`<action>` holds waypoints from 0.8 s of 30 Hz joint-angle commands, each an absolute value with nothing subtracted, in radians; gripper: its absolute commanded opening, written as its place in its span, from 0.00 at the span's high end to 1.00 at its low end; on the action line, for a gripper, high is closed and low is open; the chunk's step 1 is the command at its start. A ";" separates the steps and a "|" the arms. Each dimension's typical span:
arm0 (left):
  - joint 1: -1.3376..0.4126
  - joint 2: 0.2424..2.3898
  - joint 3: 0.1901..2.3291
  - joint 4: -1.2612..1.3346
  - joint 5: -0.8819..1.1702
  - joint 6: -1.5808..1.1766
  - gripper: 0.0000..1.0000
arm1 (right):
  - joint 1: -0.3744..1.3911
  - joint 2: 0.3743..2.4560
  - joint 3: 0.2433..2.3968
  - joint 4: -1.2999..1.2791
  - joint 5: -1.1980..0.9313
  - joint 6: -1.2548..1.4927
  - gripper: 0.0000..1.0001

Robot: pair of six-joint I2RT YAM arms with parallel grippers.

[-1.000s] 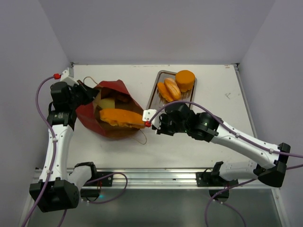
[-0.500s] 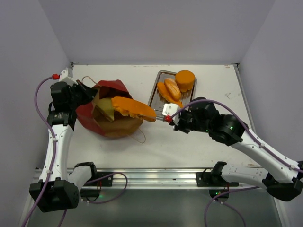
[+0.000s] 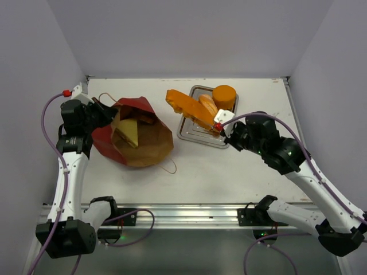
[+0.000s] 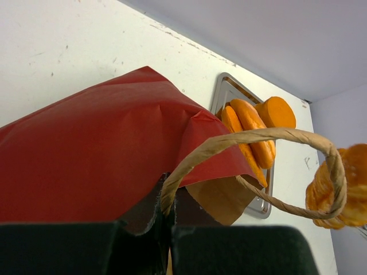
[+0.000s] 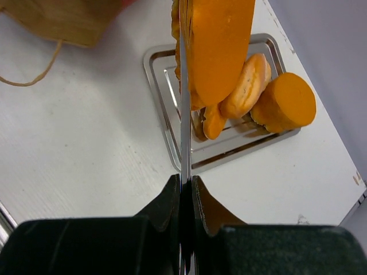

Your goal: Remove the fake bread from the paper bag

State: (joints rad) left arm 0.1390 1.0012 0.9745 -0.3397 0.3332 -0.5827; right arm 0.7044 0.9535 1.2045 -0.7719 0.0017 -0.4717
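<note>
The paper bag (image 3: 146, 150), red outside and brown inside, lies on its side at the left with its mouth towards the front right. A triangular sandwich (image 3: 127, 133) shows inside it. My left gripper (image 3: 106, 112) is shut on the bag's rim (image 4: 103, 149) at the root of a cord handle (image 4: 252, 137). My right gripper (image 3: 221, 126) is shut on the thin edge of a flat orange slab (image 3: 186, 106), held in the air over the metal tray (image 3: 195, 137). In the right wrist view the slab (image 5: 221, 46) hangs above the tray (image 5: 166, 109).
A round bun (image 3: 224, 96) and long rolls (image 3: 207, 106) lie in the tray; they also show in the right wrist view, bun (image 5: 285, 103) and roll (image 5: 246, 86). A second cord handle (image 3: 170, 166) lies on the table in front of the bag. Walls stand on three sides.
My right gripper has pulled the orange slab out of the bag's mouth and carried it right and back, over the tray. The left gripper and bag have stayed put.
</note>
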 commanded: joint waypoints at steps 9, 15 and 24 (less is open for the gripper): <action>0.144 0.928 0.994 -0.359 0.356 -0.512 1.00 | 0.673 1.140 1.111 -0.623 0.170 -0.499 1.00; 0.144 0.910 0.965 -0.342 0.379 -0.500 1.00 | 0.673 1.221 1.091 -0.581 0.215 -0.497 1.00; 0.146 0.908 0.959 -0.330 0.400 -0.494 1.00 | 0.673 1.302 1.097 -0.620 0.233 -0.500 1.00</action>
State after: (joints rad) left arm 0.1390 0.9283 0.9665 -0.3828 0.3668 -0.5121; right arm 0.6735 1.2842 1.0779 -0.6621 0.1944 -0.4908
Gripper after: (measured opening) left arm 0.012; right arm 0.084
